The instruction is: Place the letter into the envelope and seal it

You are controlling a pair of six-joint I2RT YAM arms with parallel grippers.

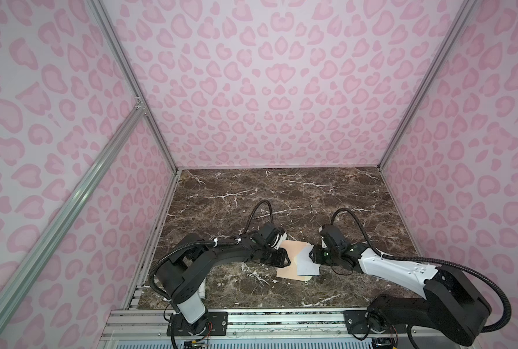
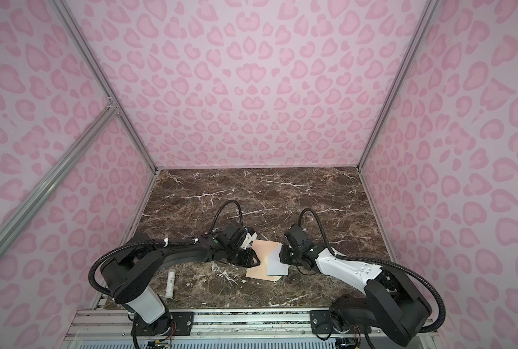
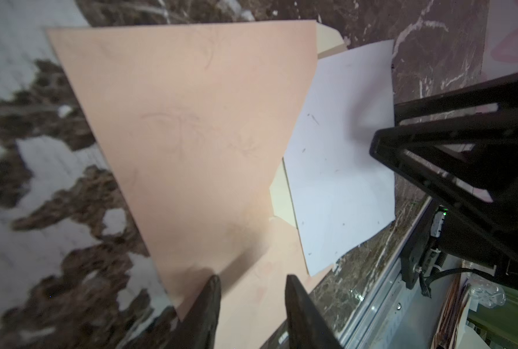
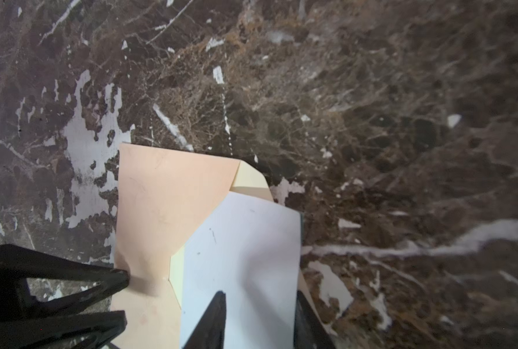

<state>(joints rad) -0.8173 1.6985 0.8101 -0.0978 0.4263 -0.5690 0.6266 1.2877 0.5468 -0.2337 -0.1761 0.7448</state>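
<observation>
The peach envelope (image 1: 289, 255) (image 2: 262, 256) lies on the marble table (image 1: 282, 196) near its front middle. Its pointed flap (image 3: 191, 136) is folded open. The white letter (image 1: 306, 263) (image 2: 275, 263) (image 4: 245, 241) is tucked partly into the envelope's mouth and sticks out toward the right arm. My right gripper (image 4: 259, 297) (image 1: 312, 254) is open. One of its fingers is over the letter and the other is at the letter's edge. My left gripper (image 3: 253, 281) (image 1: 285, 259) is open at the envelope's opposite side. One of its fingertips (image 4: 122, 276) dents the peach paper.
A small white glue-stick tube (image 2: 170, 284) lies by the left arm's base near the front left edge. In a top view it (image 1: 202, 290) is mostly hidden behind that arm. Pink patterned walls enclose the table on three sides. An aluminium rail (image 1: 251, 317) runs along the front.
</observation>
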